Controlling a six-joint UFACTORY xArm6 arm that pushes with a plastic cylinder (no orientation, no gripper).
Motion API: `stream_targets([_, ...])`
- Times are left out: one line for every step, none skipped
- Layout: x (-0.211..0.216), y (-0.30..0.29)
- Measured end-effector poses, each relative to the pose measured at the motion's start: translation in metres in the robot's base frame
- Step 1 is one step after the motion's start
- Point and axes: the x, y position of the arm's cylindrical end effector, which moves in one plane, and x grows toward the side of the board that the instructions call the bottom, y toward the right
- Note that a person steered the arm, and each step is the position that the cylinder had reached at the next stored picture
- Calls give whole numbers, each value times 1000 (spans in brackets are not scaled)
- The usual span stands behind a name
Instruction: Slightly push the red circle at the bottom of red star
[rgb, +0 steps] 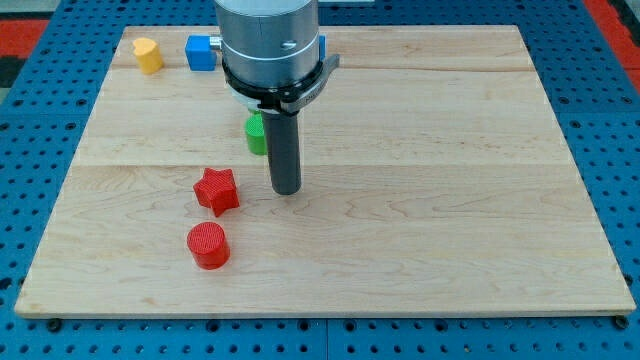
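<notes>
The red circle (209, 245) lies on the wooden board (430, 200) toward the view's lower left. The red star (217, 190) sits just above it, a small gap between them. My tip (287, 190) rests on the board to the right of the red star, level with it and apart from it. The tip is up and to the right of the red circle, not touching it.
A green block (256, 133) sits just left of the rod, partly hidden by it. A yellow block (148, 55) and a blue cube (202, 52) lie at the view's top left. Another blue block (322, 47) peeks out behind the arm.
</notes>
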Motion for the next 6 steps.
stream_targets([28, 10])
stream_targets([70, -2])
stream_targets([96, -32])
stream_targets([103, -87])
stream_targets([104, -162])
stream_targets([102, -179])
